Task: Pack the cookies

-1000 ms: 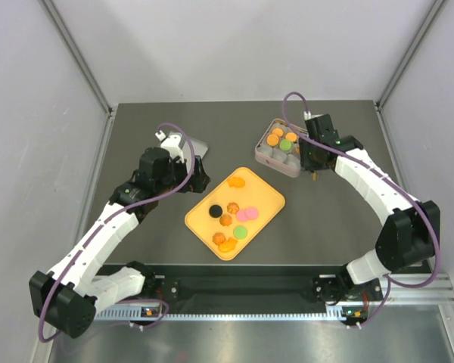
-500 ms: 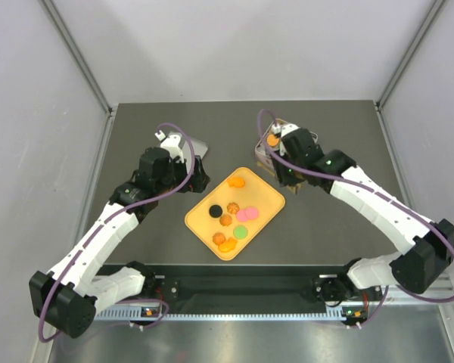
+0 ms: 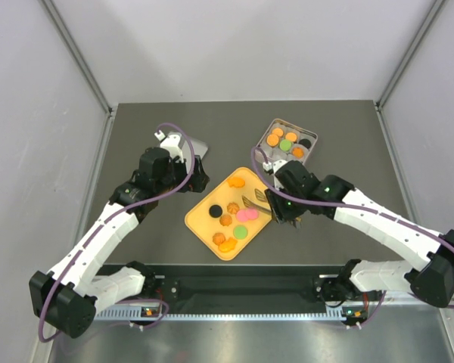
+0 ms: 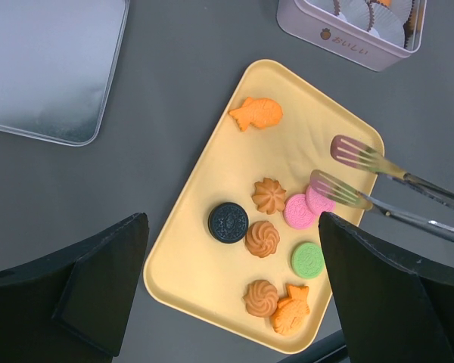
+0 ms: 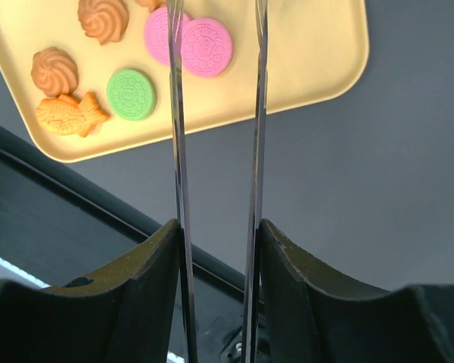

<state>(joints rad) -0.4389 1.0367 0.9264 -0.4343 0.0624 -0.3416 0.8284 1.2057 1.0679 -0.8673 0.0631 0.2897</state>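
Observation:
Several cookies lie on the orange tray (image 3: pixel 200 227): a black one (image 4: pixel 228 222), two pink ones (image 4: pixel 299 211), a green one (image 4: pixel 308 259), orange swirls (image 4: pixel 262 238) and orange fish shapes (image 4: pixel 258 113). More cookies (image 3: pixel 275 140) sit in the pink tin (image 3: pixel 266 155). My right gripper (image 3: pixel 278 206) is shut on metal tongs (image 4: pixel 356 170). Their blades stand apart and empty just above the pink cookies (image 5: pixel 206 47). My left gripper (image 4: pixel 233 227) is open and empty, hovering left of the tray.
The tin's silver lid (image 3: pixel 198 145) lies at the back left, partly under my left arm. The tin (image 4: pixel 340 34) stands just beyond the tray's far corner. A black rail runs along the table's near edge (image 5: pixel 98 197).
My right arm has swung from over the tin down and left to the tray's right side, bringing the tongs over the pink cookies. The left arm has not moved.

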